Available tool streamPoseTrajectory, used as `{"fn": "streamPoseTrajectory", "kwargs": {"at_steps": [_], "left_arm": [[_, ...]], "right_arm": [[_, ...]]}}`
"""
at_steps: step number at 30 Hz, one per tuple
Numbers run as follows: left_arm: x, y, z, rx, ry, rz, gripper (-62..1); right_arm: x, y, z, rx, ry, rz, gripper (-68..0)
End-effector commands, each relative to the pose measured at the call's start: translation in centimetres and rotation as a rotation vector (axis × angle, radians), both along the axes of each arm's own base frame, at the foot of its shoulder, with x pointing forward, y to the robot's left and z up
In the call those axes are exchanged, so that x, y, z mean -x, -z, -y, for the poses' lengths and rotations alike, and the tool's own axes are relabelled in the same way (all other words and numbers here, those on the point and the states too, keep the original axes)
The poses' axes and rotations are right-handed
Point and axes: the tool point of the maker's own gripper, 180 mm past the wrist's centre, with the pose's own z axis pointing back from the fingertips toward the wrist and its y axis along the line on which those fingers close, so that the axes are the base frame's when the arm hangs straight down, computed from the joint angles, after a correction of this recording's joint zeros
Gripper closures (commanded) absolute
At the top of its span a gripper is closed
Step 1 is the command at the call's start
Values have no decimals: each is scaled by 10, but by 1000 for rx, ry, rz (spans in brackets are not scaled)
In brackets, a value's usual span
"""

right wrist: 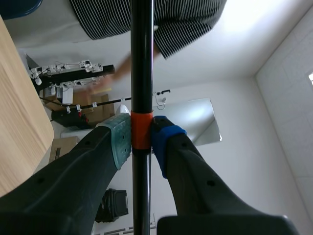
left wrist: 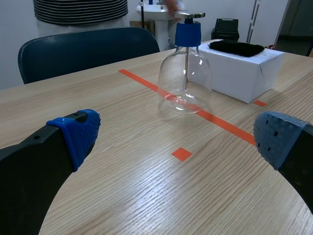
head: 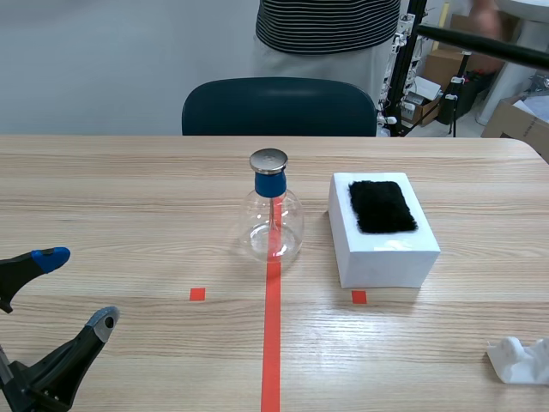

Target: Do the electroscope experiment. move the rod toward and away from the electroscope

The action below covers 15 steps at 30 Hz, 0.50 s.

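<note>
Right end effector (right wrist: 141, 139) pinches rod (right wrist: 142, 58) — one end cut off.

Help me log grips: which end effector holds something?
The right end effector, shut on the black rod with an orange band; the left end effector is open, empty.

1 dark-blue chair (head: 279, 107) w/ striped-shirt person (head: 328, 26) behind it
</note>
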Motion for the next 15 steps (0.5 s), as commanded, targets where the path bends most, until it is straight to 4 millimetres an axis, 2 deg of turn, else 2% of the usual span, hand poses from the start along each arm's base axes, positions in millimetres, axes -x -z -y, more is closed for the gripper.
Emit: {"fn": "streamPoseTrajectory", "kwargs": {"at_steps": [1, 8, 15], "left_arm": [[-1, -6, -4, 7, -3, 20, -623], [-1, -6, -4, 7, -3, 20, -623], [-1, -6, -4, 7, -3, 20, -623]], "right_arm": [[-16, -17, -7, 16, -17, 46, 1], [-55, -26, -40, 39, -48, 78, 1], [-83, -28, -80, 97, -87, 87, 1]]}}
